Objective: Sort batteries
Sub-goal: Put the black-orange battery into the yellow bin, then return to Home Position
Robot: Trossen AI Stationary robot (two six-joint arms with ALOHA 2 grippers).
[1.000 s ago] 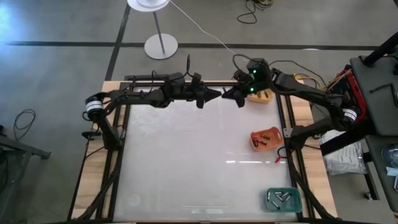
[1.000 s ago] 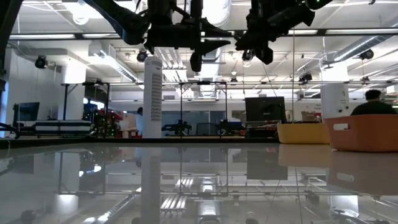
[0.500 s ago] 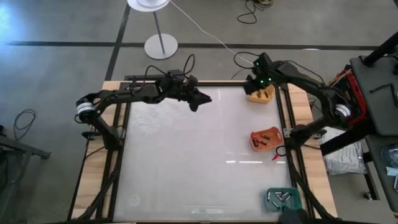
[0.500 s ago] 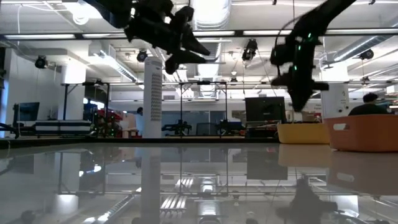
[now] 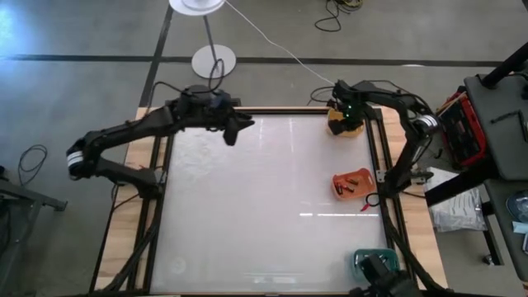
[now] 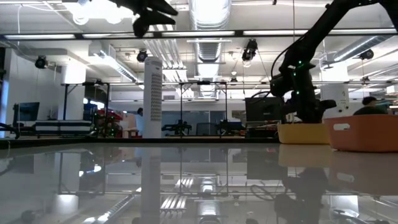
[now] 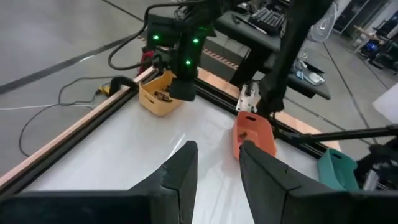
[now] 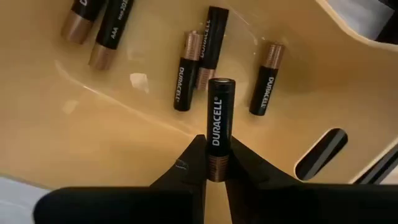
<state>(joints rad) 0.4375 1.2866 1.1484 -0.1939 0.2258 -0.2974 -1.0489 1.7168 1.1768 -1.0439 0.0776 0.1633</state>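
1. Three trays sit along the table's (image 5: pixel 247 214) right edge: a yellow tray (image 5: pixel 345 128) at the far corner, an orange tray (image 5: pixel 351 183) midway, a teal tray (image 5: pixel 375 262) nearest. Each takes its own kind, judging by the contents.
2. Right gripper (image 8: pixel 212 163) hangs inside the yellow tray, fingers (image 8: pixel 186 165) pinched on one battery (image 8: pixel 217 124) by its copper end. The body sticks up from the fingertips; likely it drops among its like.
3. Five more batteries (image 8: pixel 184 79) lie loose on that floor, black with copper ends, same make as the one held.
4. Orange tray holds a few dark cells; the teal tray's contents are partly cut off.
5. Left gripper (image 7: pixel 214 165) hovers over the table's far left, well apart from the trays, fingers (image 7: pixel 180 174) narrowly parted, nothing between them. It looks parked clear of the drop.
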